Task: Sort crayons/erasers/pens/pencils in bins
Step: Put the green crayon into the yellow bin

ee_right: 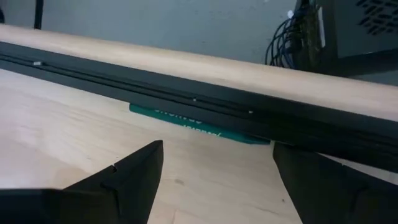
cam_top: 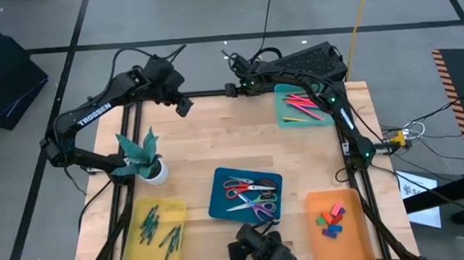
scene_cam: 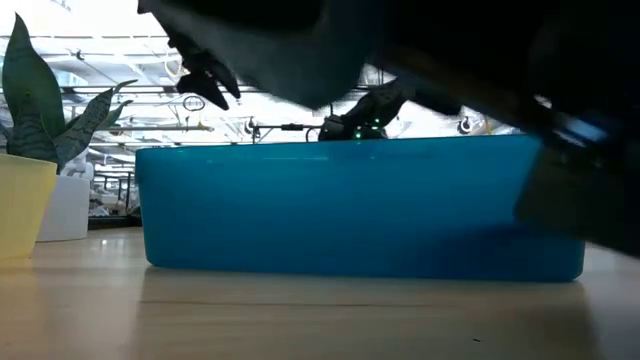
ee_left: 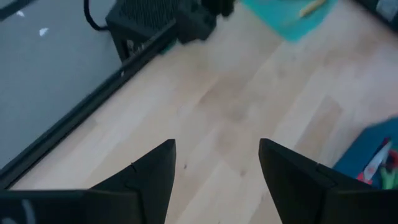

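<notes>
Pale wooden tabletop point(cam_top: 216, 139), one green stick loose on it at the far edge. Small chunky erasers point(cam_top: 331, 218) sit in the translucent orange bin point(cam_top: 338, 241); the other trays hold sticks and scissors. Sorting looks unfinished. Left gripper point(cam_top: 183, 105) and right gripper point(cam_top: 231, 59) hover at the far edge, jaws spread, empty.

Even overhead light, soft shadows on the table point(cam_top: 216, 139). At table height, bright ceiling lights glare behind the dark blue bin point(scene_cam: 340, 205), and a blurred dark mass fills the upper right. The left wrist view is motion-blurred.
</notes>
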Action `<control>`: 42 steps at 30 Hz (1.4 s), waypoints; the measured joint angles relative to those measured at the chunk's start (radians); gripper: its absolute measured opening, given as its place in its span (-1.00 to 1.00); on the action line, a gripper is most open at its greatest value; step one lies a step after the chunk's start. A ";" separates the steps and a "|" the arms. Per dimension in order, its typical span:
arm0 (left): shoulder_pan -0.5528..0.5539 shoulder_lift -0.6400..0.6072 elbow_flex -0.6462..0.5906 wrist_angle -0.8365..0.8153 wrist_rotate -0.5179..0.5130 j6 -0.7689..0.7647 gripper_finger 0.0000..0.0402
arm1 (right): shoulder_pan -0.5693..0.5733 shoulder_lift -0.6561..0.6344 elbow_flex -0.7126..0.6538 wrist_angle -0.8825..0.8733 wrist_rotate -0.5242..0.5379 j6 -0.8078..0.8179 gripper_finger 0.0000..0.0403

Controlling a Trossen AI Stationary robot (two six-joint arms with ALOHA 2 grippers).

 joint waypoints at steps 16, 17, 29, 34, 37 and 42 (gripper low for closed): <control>0.035 0.074 0.000 0.172 -0.034 -0.106 0.16 | 0.038 -0.077 -0.021 0.121 -0.621 -0.407 0.50; 0.041 0.093 0.000 0.170 -0.033 -0.093 0.16 | 0.045 -0.105 -0.021 0.098 -0.618 -0.456 0.50; 0.016 0.331 -0.001 0.248 -0.029 0.389 0.16 | 0.113 -0.376 -0.020 -0.041 -0.123 -1.030 0.50; 0.026 0.423 -0.001 0.269 0.035 0.700 0.15 | 0.149 -0.556 -0.018 -0.184 -0.124 -1.101 0.50; 0.048 0.481 0.000 0.298 0.104 0.808 0.15 | 0.179 -0.651 -0.018 -0.247 -0.124 -1.104 0.50; 0.033 0.554 0.009 0.389 0.052 0.823 0.15 | 0.229 -0.780 -0.018 -0.268 -0.120 -1.048 0.50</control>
